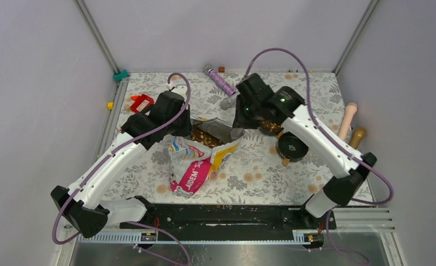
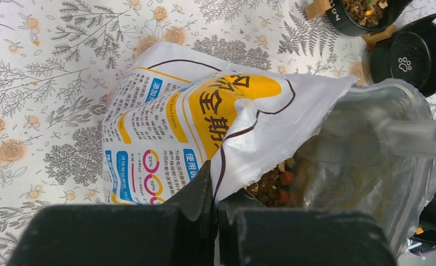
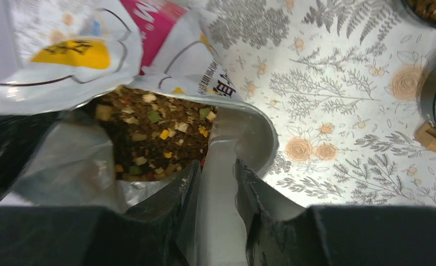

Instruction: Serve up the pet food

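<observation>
A white, yellow and pink pet food bag point(image 1: 196, 163) lies on the floral mat with its mouth facing the back. The pet food point(image 3: 154, 130) shows as brown kibble with tan, green and yellow bits inside the foil-lined mouth; the same pet food point(image 2: 273, 183) shows behind the torn white edge. My left gripper point(image 2: 215, 177) is shut on that white edge of the bag point(image 2: 204, 116). My right gripper point(image 3: 218, 166) is shut on the handle of a scoop point(image 3: 254, 138), whose bowl sits at the right rim of the mouth. A black bowl point(image 1: 271, 127) holding kibble stands to the right.
A black lid-like dish with a paw print point(image 1: 292, 147) sits beside the filled bowl. A purple glitter tube point(image 1: 220, 82) lies at the back, a red object point(image 1: 142, 103) at the left, and a pink roller point(image 1: 347, 121) and wooden piece point(image 1: 357, 136) at the right.
</observation>
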